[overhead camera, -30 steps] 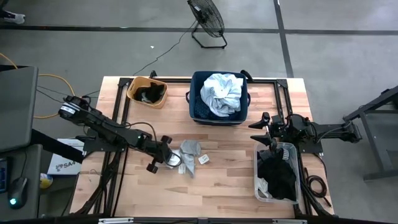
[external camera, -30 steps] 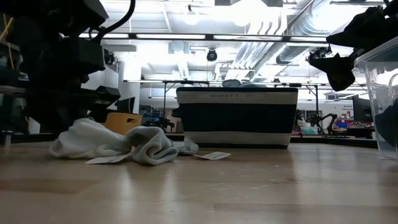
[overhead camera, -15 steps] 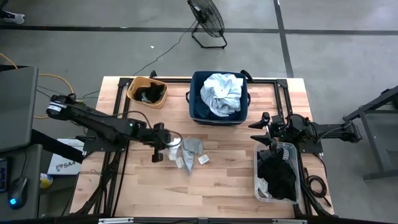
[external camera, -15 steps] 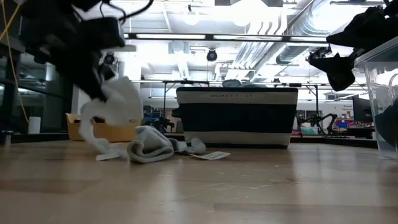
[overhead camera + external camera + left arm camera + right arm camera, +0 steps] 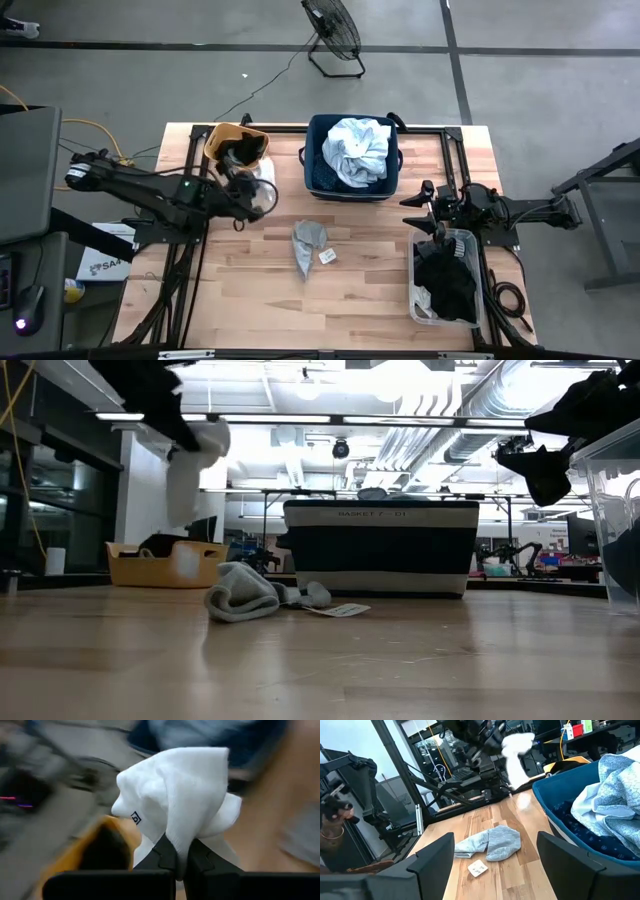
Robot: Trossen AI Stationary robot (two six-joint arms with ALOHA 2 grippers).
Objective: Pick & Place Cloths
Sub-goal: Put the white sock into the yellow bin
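While pinched between left fingers, white cloth hangs above.

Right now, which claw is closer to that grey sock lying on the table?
Left. The left claw, shut on a white cloth, hangs just beyond the grey sock, near the orange tub. The right claw waits farther off, over the clear bin.

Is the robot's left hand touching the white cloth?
Touching. The left wrist view shows the left gripper shut on the white cloth, pinching its fabric.
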